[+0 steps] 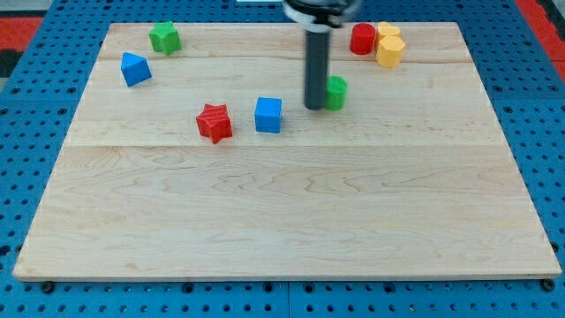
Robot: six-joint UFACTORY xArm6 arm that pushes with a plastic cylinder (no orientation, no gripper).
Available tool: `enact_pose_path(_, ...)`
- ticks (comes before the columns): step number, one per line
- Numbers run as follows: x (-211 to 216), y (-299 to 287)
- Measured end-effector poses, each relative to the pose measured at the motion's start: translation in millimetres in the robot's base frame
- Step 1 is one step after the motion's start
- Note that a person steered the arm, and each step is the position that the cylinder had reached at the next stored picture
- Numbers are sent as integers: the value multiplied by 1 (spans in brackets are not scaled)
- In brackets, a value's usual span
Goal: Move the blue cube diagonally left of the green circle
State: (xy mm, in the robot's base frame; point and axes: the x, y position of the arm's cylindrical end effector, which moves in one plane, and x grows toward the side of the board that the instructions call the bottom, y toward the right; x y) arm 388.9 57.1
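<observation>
Toward the top edge of the wooden board (282, 221), a little right of its middle, my tip (314, 108) stood just beside the green circle (336, 92), on that block's left and seemingly touching or nearly touching it. The tip is a bare rod end with no jaws to open or close, and it held nothing. The blue cube (268, 115) sat near the tip, to its left and slightly nearer the bottom edge, with a small gap of bare wood between them. Just left of the cube lay the red star (214, 122). Well apart, near the top left corner, sat a green star-like block (164, 38) and, below it by the left edge, a blue wedge-like block (135, 68). Near the top right corner a red cylinder (362, 39) touched a pair of yellow blocks (388, 46), the lower one a hexagon. By my judgement the cube already lay roughly down and left of the green circle, so the step in hand looked like the last trimming of its place, or its check. Any next move called for care: the tip would have to leave the circle undisturbed, come round the cube, and nudge it only slightly without driving it into the red star.
</observation>
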Motion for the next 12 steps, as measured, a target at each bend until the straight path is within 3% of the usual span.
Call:
enact_pose_path(2,17,24)
enact_pose_path(3,78,-32)
enact_pose_path(4,58,-71)
enact_pose_path(6,2,-88)
enact_pose_path(7,-16,-88)
enact_pose_path(8,-20,-130)
enact_pose_path(10,-57,-43)
enact_pose_path(11,-50,-33)
enact_pose_path(12,-47,-127)
